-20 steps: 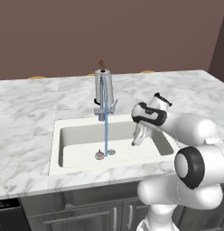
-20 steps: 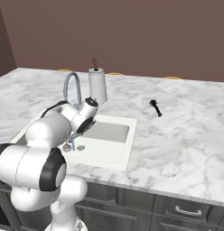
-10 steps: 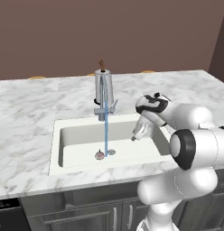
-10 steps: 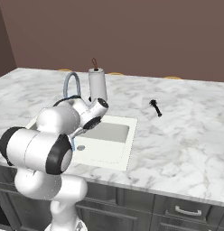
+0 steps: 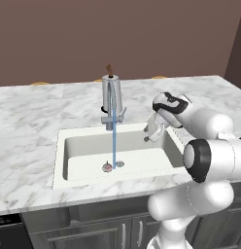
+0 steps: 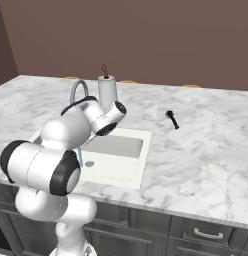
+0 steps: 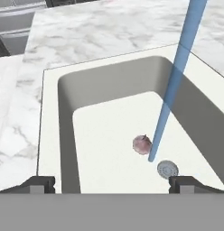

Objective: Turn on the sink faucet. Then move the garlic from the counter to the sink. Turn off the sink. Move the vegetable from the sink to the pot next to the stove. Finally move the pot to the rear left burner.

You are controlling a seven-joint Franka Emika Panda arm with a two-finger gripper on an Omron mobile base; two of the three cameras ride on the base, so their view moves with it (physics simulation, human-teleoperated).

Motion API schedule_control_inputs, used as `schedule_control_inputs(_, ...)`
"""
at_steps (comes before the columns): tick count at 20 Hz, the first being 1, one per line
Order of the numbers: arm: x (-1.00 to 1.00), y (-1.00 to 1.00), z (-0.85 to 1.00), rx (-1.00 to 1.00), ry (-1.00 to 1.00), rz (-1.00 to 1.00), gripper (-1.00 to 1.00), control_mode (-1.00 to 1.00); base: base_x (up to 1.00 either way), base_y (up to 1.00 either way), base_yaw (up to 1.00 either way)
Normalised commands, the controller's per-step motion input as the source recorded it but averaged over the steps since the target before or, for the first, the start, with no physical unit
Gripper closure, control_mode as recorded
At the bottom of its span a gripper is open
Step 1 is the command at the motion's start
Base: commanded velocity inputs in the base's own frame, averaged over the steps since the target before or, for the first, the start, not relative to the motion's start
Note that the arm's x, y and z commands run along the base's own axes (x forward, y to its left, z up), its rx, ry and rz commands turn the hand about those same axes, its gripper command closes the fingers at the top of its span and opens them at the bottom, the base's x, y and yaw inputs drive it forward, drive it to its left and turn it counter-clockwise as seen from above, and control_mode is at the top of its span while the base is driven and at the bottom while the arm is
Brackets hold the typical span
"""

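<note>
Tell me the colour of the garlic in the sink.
Pinkish-white garlic, clearest in the hand view, on the sink floor.

Desk [image 5: 30,116] looks like polished white marble with grey veins, smooth. Sink [image 7: 105,135] is off-white, matt, smooth, ceramic-like; drain [image 7: 167,169] is small dull metal. Sink faucet [image 5: 112,99] is brushed steel with a soft sheen. Garlic [image 7: 142,144] is pinkish, papery-looking skin. Cabinets [image 6: 206,232] are dark grey, matt.

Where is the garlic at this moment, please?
In the hand view, the garlic lies on the sink floor, just beside the water stream and near the drain.
</note>
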Motion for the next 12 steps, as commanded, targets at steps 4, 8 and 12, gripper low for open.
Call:
schedule_control_inputs(4,0.3,-0.12,0.38,0.08,-0.08,0.0,-1.0,-1.0,0.0,0.0,0.0)
schedule_control_inputs(8,0.55,-0.1,0.2,0.12,-0.03,0.0,-1.0,-1.0,0.0,0.0,0.0)
schedule_control_inputs(12,0.66,-0.07,0.01,0.13,0.0,0.0,-1.0,-1.0,0.0,0.0,0.0)
